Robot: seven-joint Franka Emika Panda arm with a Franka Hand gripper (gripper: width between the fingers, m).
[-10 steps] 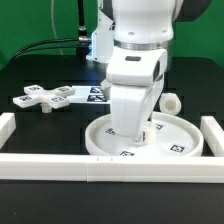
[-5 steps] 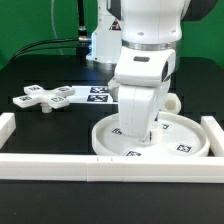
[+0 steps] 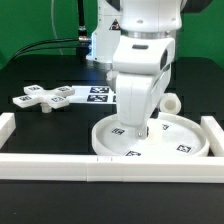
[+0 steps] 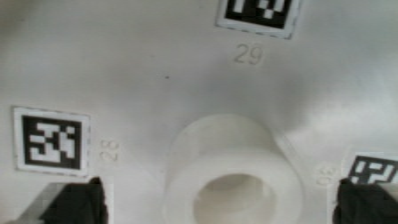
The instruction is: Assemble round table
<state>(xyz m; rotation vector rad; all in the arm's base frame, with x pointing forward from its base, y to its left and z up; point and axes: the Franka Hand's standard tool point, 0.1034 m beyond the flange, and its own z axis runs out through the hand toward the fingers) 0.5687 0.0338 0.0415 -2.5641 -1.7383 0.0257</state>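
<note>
The large white rimmed disc lies flat on the black table near the front rail. My gripper hangs straight down over its middle. In the wrist view the disc's tagged surface fills the frame. The raised central hub sits between my two dark fingers, with a gap on each side. The gripper is open and holds nothing. The cross-shaped foot lies at the exterior view's left. The short cylinder leg lies on its side behind the disc at the right.
The marker board lies behind the disc, partly hidden by my arm. Long white border rails run along the front, the left and the right. A green wall and cables stand at the back.
My arm has shifted slightly toward the exterior view's right and turned a little above the disc. The disc has moved slightly right; the foot and leg have not moved.
</note>
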